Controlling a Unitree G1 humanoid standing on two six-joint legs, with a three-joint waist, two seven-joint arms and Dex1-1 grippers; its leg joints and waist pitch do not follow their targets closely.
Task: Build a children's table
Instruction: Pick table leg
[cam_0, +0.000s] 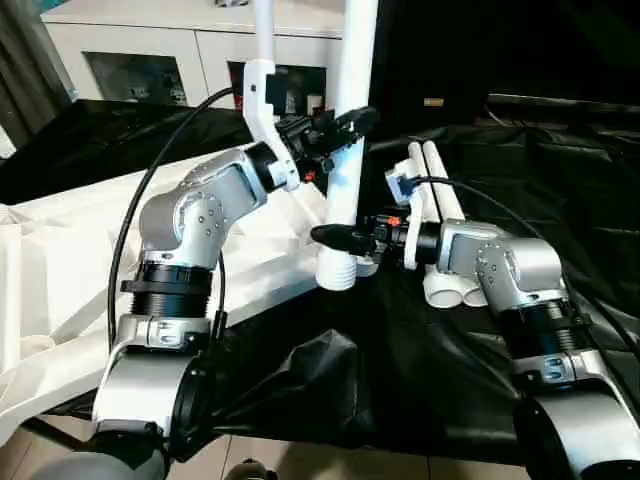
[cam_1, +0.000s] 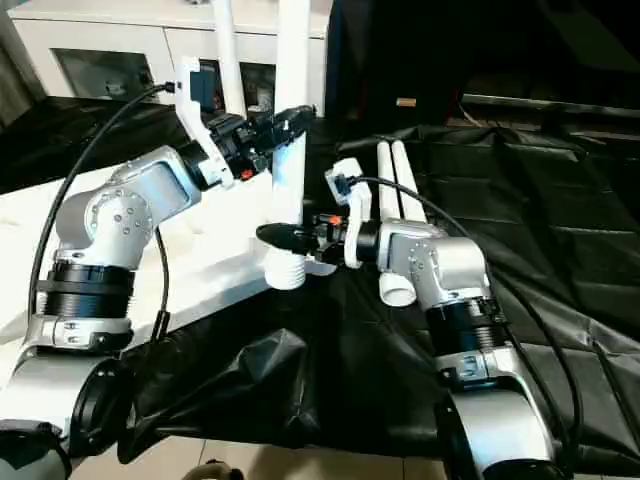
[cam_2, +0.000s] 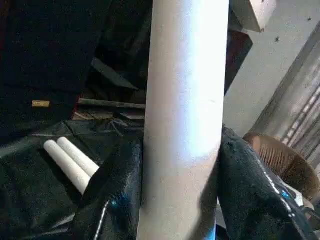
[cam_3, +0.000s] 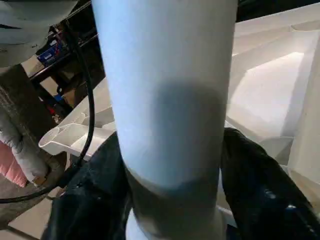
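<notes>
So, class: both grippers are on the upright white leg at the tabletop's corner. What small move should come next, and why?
Probably close the right gripper on the leg, then open the left to hand it over. The left gripper holds it high, the right gripper is closing around it low, near its ribbed end, so the right can take it over.

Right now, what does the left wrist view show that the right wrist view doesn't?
Left wrist view alone: two spare legs lying side by side on the black sheet, and a brown chair behind. Right wrist view alone: the ribbed underside of the tabletop and a corner socket. Both: the upright leg close up, standing between that hand's own two black fingers.
</notes>
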